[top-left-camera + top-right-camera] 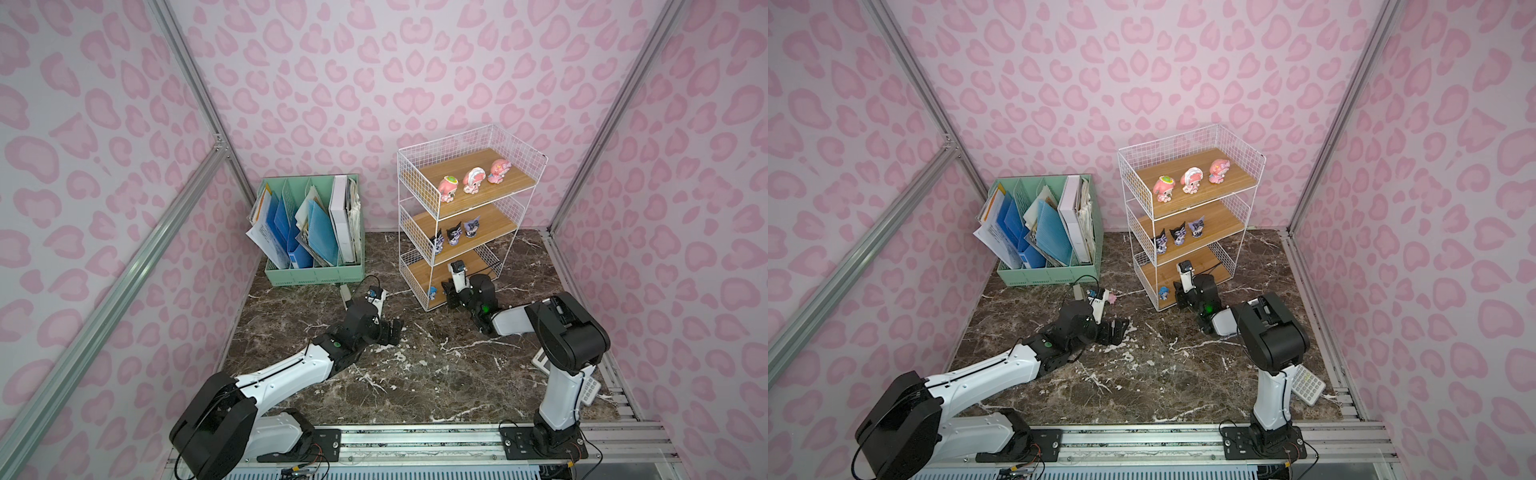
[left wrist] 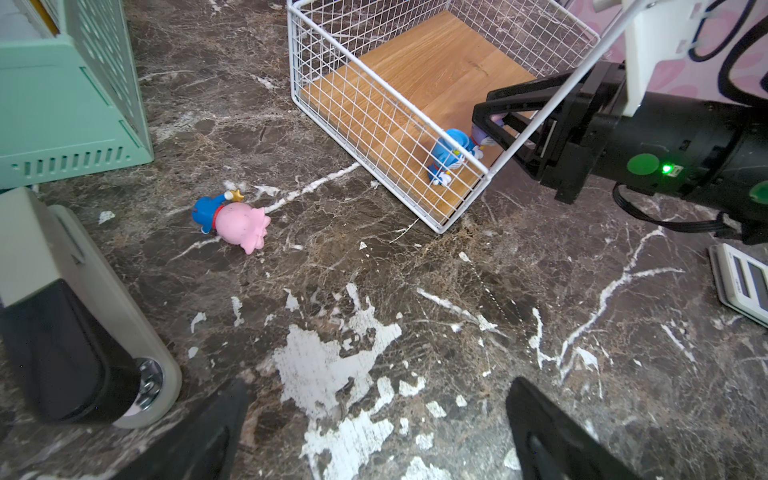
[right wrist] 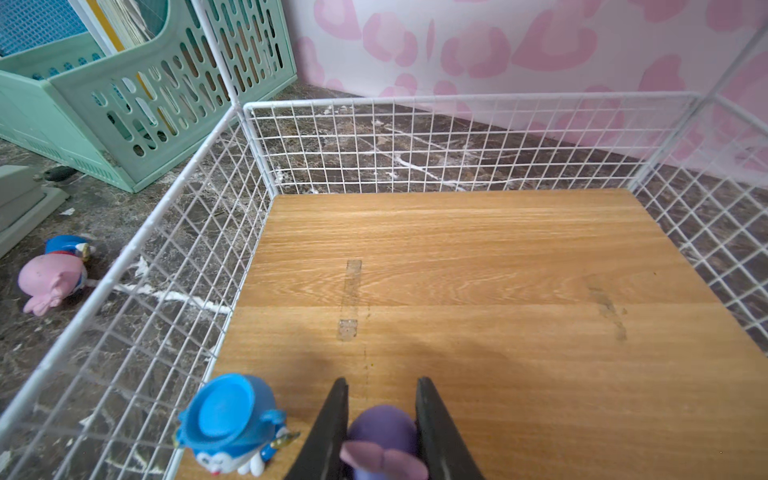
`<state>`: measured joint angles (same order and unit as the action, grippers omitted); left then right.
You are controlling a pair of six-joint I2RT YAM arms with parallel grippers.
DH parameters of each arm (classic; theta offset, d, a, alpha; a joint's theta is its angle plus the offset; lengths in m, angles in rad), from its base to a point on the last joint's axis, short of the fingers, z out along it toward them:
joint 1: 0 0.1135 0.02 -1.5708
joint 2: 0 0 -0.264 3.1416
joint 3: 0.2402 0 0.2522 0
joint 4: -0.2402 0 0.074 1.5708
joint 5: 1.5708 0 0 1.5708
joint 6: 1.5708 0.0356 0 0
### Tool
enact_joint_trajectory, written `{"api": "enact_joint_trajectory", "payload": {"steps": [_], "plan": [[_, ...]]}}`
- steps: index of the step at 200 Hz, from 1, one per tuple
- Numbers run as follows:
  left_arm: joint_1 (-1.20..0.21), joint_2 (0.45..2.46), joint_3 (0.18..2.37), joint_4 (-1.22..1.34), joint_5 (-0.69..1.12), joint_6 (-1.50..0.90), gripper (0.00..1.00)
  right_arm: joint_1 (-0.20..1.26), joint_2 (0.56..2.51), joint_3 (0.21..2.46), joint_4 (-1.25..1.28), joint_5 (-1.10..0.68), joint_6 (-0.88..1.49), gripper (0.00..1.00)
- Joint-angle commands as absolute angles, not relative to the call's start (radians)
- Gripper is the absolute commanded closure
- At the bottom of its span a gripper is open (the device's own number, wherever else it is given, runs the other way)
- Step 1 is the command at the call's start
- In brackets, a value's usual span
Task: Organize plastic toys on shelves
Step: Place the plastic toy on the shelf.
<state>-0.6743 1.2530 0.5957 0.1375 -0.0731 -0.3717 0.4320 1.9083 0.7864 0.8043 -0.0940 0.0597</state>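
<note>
— Six toys stand on the upper boards of the shelves (image 1: 417, 183)?
— Yes: three pink toys (image 1: 473, 179) in a row on the top board, three dark pointed-eared toys (image 1: 454, 235) on the middle one.
— And the bottom board (image 3: 478, 270)?
— A blue toy (image 3: 232, 419) stands at its front corner, by the wire side. Just beside it the right claw (image 3: 381, 380) is clenched on a purple toy (image 3: 384, 432), low over the wood. Whether it touches the board I cannot tell.
— The left claw (image 2: 378, 382)?
— Released, fingers spread wide with nothing between them, above the counter (image 2: 415, 270). A pink-headed toy (image 2: 241, 224) lies on its side on the counter, between a stapler-like tool (image 2: 62, 316) and the shelves.
</note>
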Motion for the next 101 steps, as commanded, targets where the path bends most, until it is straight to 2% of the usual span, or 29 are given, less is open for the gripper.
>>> {"api": "enact_joint_trajectory", "payload": {"steps": [1,58,101], "plan": [[-0.675,1.249,0.594,0.134,-0.067,-0.372,0.01,0.434,1.914,0.803,0.78,-0.102,0.073,0.74],[-0.675,1.246,0.589,0.135,-0.065,-0.371,0.01,0.434,1.921,0.813,0.771,-0.105,0.08,0.69],[-0.675,1.247,0.588,0.133,-0.055,-0.368,0.02,0.433,1.917,0.809,0.777,-0.109,0.083,0.58]]}}
